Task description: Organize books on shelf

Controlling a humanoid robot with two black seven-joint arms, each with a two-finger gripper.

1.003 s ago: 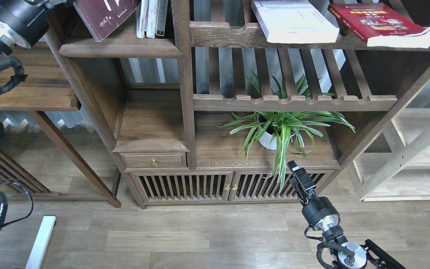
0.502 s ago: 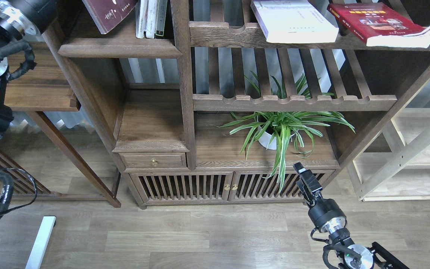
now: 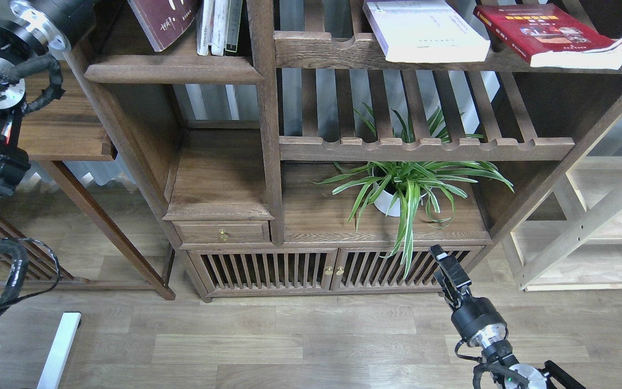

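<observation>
The maroon-brown book point(image 3: 163, 22) with white characters leans tilted over the left part of the dark-walnut shelf point(image 3: 173, 69); its top is cut off by the view's edge. The white-lavender paperback point(image 3: 424, 29) and the red book point(image 3: 548, 33) lie flat on the slatted top shelf point(image 3: 343, 51) to the right. My left arm point(image 3: 46, 21) reaches up at the top left; its gripper is out of view. My right gripper point(image 3: 447, 266) hangs low in front of the cabinet doors, dark and narrow, holding nothing that I can see.
Thin white-spined and black-spined books point(image 3: 219, 27) stand upright at the shelf's right end against the post point(image 3: 265, 119). A potted spider plant point(image 3: 405, 186) sits on the cabinet top. A lighter wooden rack point(image 3: 602, 216) stands at the right, a side table point(image 3: 52, 135) at the left.
My left arm has swung right and up at the top-left corner, and the maroon book has shifted up and right on the shelf. My right gripper has sunk down and to the right.
</observation>
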